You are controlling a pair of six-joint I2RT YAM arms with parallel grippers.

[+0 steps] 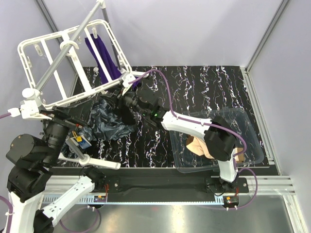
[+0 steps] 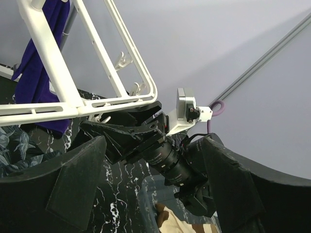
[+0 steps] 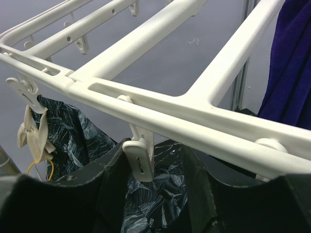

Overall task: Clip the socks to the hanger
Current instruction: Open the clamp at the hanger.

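Clip (image 3: 139,160) hung between right claw (image 3: 163,187) fingers, jaws apart, contact unclear. Hanger (image 3: 194,109) bar sat just above it. Beige sock (image 1: 197,144) lay well to the right, in clear tray (image 1: 256,138). Left claw (image 2: 150,179) was wide apart and empty. Blue tag (image 1: 79,142) by hanger's pole had print too small to read.
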